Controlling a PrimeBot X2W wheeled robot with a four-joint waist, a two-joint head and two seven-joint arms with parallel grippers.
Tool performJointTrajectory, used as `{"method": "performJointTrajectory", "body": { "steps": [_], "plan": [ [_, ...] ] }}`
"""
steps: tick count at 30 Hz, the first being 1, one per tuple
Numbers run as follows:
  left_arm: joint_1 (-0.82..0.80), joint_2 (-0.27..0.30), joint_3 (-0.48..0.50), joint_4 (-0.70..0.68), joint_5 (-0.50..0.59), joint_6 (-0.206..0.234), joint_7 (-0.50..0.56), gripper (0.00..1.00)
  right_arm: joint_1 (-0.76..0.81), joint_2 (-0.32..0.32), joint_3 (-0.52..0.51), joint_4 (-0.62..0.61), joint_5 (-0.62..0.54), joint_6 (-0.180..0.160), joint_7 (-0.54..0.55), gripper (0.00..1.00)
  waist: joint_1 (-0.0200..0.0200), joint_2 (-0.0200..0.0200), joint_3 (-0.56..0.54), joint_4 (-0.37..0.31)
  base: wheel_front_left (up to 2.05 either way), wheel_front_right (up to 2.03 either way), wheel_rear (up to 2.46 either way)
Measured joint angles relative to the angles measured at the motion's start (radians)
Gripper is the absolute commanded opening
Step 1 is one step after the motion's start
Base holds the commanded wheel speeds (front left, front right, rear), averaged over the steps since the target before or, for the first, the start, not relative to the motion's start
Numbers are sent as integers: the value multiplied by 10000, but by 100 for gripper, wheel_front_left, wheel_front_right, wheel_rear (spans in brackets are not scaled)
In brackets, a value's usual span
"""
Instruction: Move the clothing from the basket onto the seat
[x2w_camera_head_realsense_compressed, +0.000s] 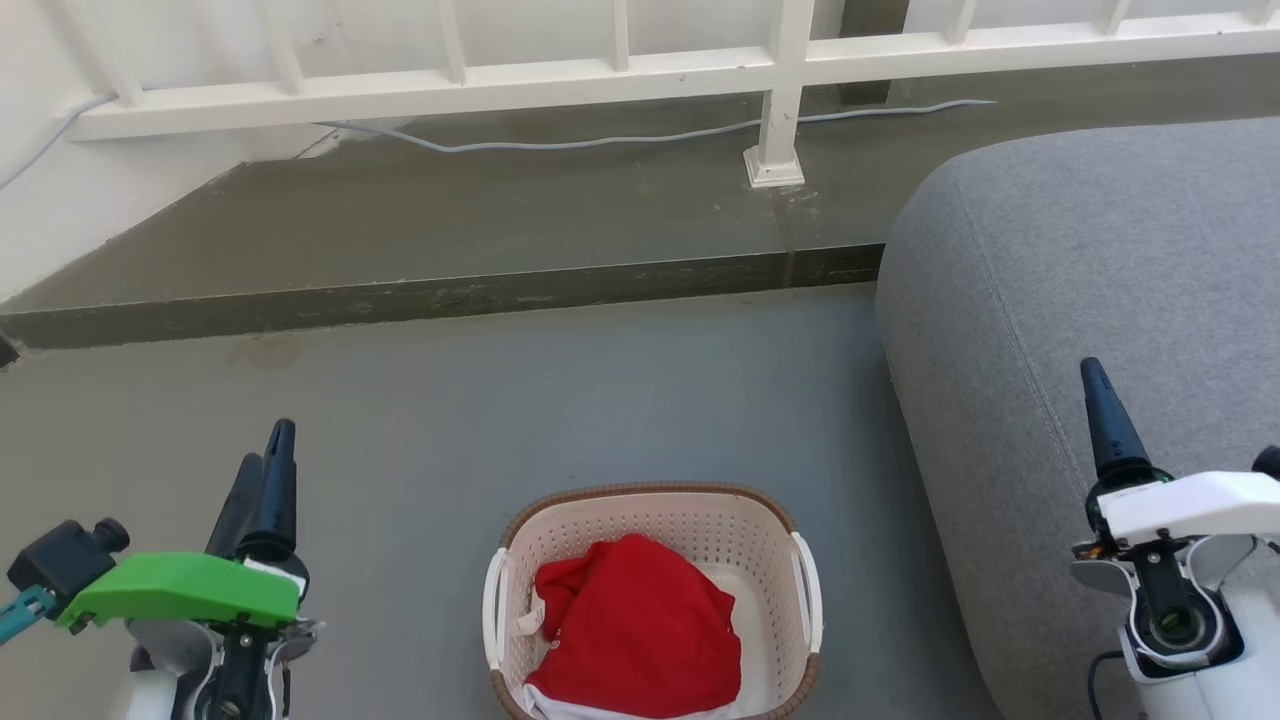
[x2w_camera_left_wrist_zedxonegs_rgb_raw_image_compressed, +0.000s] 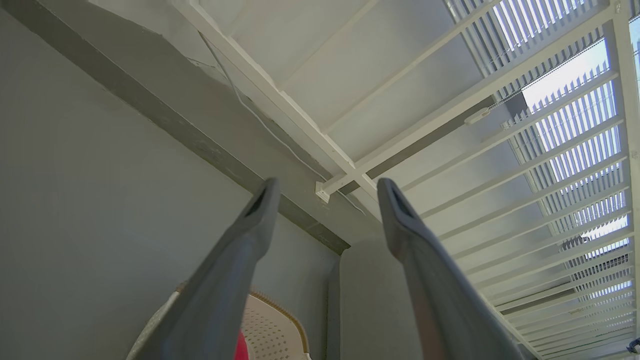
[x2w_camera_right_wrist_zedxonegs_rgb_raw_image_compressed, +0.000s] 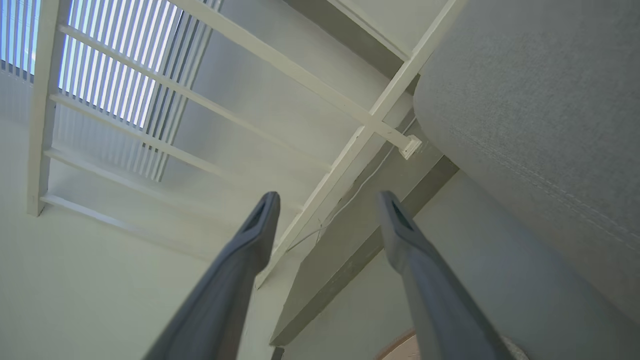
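Observation:
The cream basket with a brown rim stands on the grey floor at the bottom centre of the head view. Red clothing with a white edge lies bunched inside it. The big grey seat fills the right side, beside the basket. My left gripper hovers left of the basket, open and empty. My right gripper is over the seat's front edge, open and empty. In the left wrist view the left gripper stands spread, with the basket and a sliver of red clothing below. The right gripper is spread beside the seat.
A raised concrete step runs across behind the basket. A white railing with a post stands on it, and a pale cable trails along its base. A wall closes the left side.

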Motion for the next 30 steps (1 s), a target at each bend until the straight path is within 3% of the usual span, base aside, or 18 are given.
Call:
{"method": "performJointTrajectory", "body": {
  "steps": [16,30],
  "plan": [
    [-116,263,-696,-449,3055,355,-543,100,-77,-282,911,-138,-3114,-447,-527,100,0,0,5,0,0,0,0],
    [-153,288,-1304,-431,5273,709,-1034,100,-126,-334,1425,61,-5147,-859,-995,100,0,0,1,8,0,0,0]
  ]
}}
